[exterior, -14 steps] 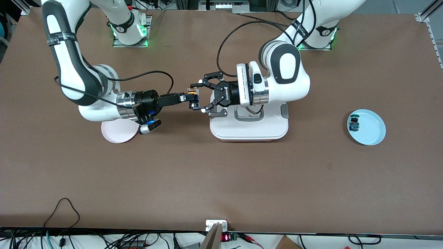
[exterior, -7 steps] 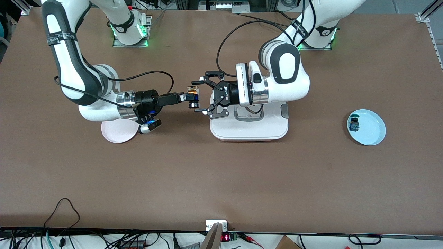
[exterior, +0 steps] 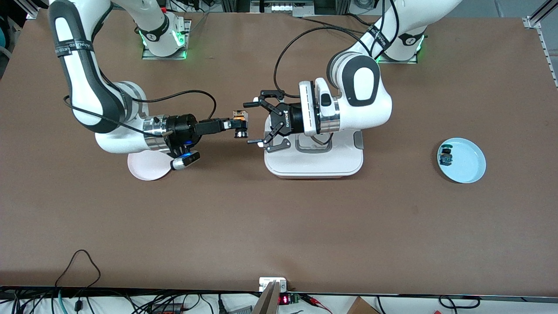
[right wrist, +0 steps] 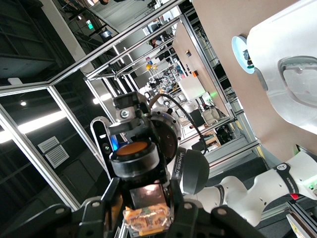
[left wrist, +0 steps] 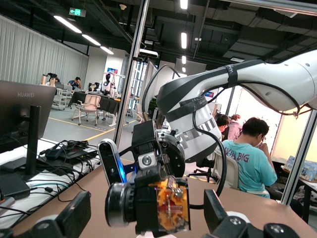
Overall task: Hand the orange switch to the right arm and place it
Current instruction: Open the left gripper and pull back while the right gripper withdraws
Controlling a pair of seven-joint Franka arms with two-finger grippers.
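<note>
The orange switch (exterior: 239, 117) is a tiny black-bodied part with an orange end. It is held up in the air over the bare table between the two arms. My right gripper (exterior: 239, 124) is shut on the orange switch. In the right wrist view the switch (right wrist: 147, 218) sits between my right gripper's (right wrist: 147, 208) fingers. My left gripper (exterior: 253, 123) is open and empty, its fingertips a short gap from the switch. In the left wrist view the switch (left wrist: 171, 206) faces my left gripper (left wrist: 146, 218), with its spread fingers (left wrist: 74, 218) at either side.
A white lidded container (exterior: 314, 163) sits under my left wrist. A pink plate (exterior: 146, 168) lies under my right wrist. A light blue plate (exterior: 468, 168) toward the left arm's end holds a small black switch with blue-green parts (exterior: 445, 156).
My left gripper has opened wider and is still close to the switch. My right gripper has shifted a little toward its own end with the switch in it.
</note>
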